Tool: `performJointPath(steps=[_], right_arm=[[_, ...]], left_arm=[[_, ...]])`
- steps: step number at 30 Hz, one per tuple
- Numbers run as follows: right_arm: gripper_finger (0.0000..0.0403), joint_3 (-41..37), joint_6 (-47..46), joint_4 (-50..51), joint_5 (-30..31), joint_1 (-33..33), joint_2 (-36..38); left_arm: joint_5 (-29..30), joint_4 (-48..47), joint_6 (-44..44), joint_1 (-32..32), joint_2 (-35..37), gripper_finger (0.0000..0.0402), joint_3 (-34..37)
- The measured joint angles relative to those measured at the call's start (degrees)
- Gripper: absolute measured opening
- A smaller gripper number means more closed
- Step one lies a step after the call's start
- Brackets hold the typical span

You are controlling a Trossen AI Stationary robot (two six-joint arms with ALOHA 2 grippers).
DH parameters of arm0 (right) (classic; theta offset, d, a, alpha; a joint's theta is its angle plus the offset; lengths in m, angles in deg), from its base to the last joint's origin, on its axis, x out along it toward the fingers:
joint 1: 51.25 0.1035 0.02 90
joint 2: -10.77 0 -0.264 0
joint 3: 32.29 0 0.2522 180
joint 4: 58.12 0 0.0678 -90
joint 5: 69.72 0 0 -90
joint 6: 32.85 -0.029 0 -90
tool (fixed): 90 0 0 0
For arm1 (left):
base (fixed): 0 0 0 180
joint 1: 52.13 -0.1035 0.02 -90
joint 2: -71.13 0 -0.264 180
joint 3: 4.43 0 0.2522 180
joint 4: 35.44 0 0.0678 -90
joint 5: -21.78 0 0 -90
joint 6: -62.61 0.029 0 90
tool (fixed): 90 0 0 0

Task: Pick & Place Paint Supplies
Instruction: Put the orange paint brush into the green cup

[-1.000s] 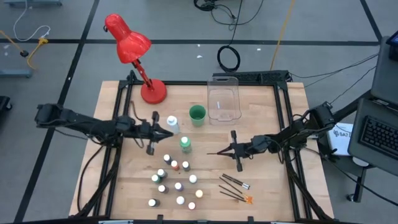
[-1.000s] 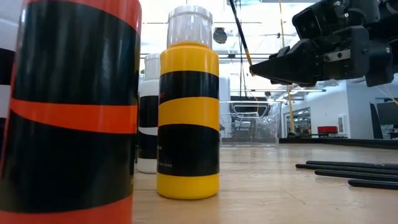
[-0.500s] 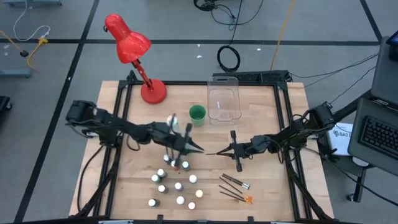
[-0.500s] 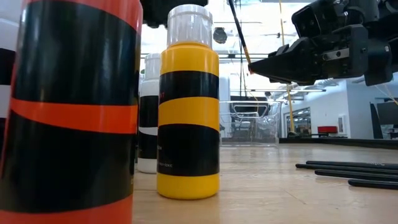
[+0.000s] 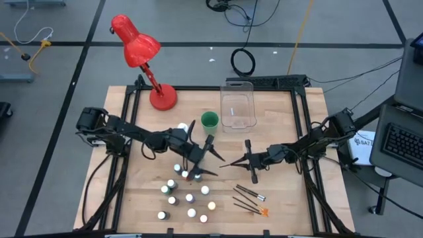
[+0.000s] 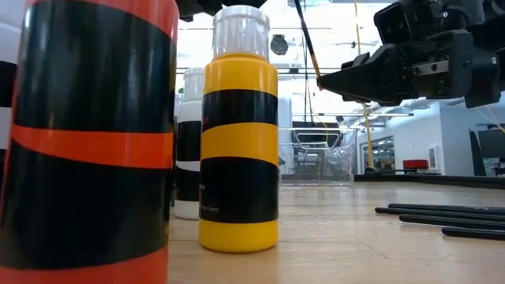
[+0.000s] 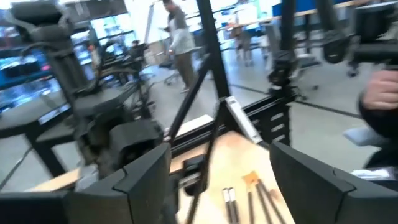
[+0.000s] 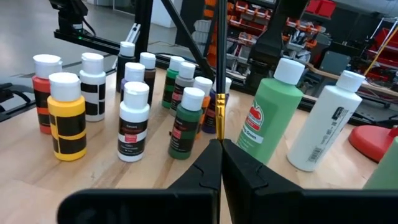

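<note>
High view: left claw out over mid-bench, fingers splayed wide with nothing between them. A second ago drawn back toward 9 o'clock; half a second ago already over the middle but nearly closed. Right claw just to 3 o'clock of it, pinched on a thin brush, unmoved across all three moments. Small paint bottles clustered at 6 to 7 o'clock, just below the left claw, same places as before. White bottle partly visible at the left arm's 12 o'clock edge. Loose brushes lying at 5 o'clock. Green cup and clear bin at 12 o'clock, untouched.

Low view: yellow-and-black bottle upright and close up. Right claw at upper right, closed on the brush, which slants upward. Dark piece of the left arm at the top edge, not there a second ago.

Left wrist view: fingers well apart, loose brushes on the bench beyond.

Right wrist view: right claw shut on the upright brush; green bottle and white bottle standing beside the small paint bottles.
</note>
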Motion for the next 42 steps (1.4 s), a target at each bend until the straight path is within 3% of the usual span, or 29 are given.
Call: performJointPath(steps=[7, 15, 26, 30, 38, 42], right_arm=[[0.0, 0.0, 0.37, 0.0, 0.17, -0.28, 0.0], [0.0, 0.0, 0.36, 0.08, 0.24, -0.85, 0.0], [0.0, 0.0, 0.24, 0.43, 0.24, -0.87, 0.0], [0.0, 0.0, 0.26, 0.4, 0.24, -0.87, 0.0], [0.0, 0.0, 0.21, 0.39, 0.17, -0.87, 0.0], [0.0, 0.0, 0.19, 0.79, 0.24, -0.9, 0.0]], left_arm=[[-1.95, 2.42, -0.28, 0.15, 0.0, 0.0266, 0.02], [-0.1, 5.26, -0.82, 0.14, -1.11, 0.0209, 0.07], [2.25, 7.74, -2.13, 0.13, -2.05, 0.017, 0.07], [3.99, 7.49, -2.24, 0.13, -2.01, 0.0133, 0.07], [4.17, 6.9, -1.55, 0.12, -2.01, 0.0014, 0.07], [4.19, 6.21, -1.42, -0.11, -2.01, 0.0011, 0.07]])
